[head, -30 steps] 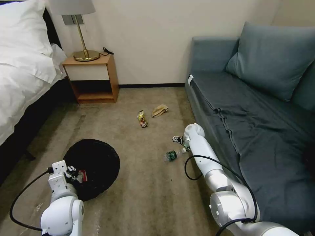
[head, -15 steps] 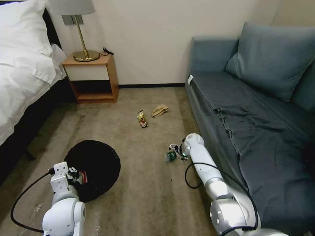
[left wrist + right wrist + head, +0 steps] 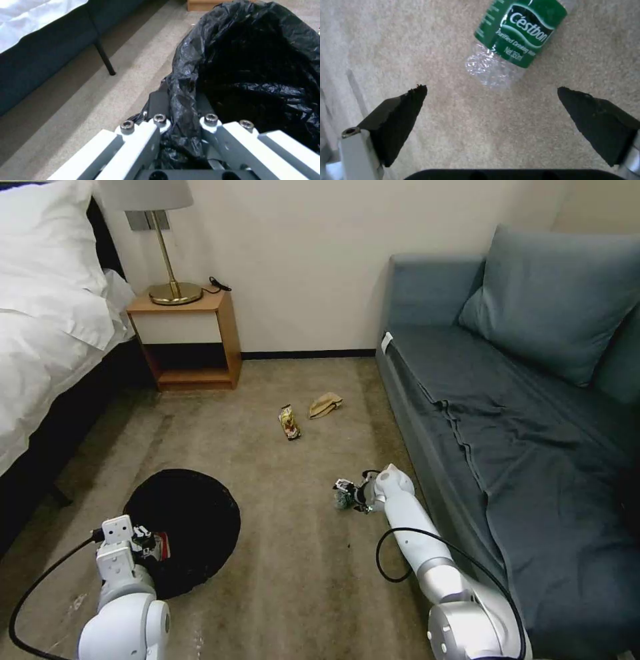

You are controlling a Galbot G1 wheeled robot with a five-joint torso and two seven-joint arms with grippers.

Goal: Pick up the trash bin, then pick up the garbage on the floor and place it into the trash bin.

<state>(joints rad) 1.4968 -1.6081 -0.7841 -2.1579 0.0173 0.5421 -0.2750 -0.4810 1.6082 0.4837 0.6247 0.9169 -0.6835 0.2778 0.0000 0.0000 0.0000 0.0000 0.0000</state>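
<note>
The bottle (image 3: 516, 40) lies on the carpet (image 3: 300, 553) beside the sofa (image 3: 507, 433), just ahead of the right gripper (image 3: 491, 97) with fingers spread wide, while the left gripper (image 3: 181, 110) is clenched on the bin's (image 3: 193, 513) bag-covered rim.

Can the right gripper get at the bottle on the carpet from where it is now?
Probably yes. The right gripper is open just short of the bottle, which lies on bare carpet with nothing between the fingers and it.
</note>
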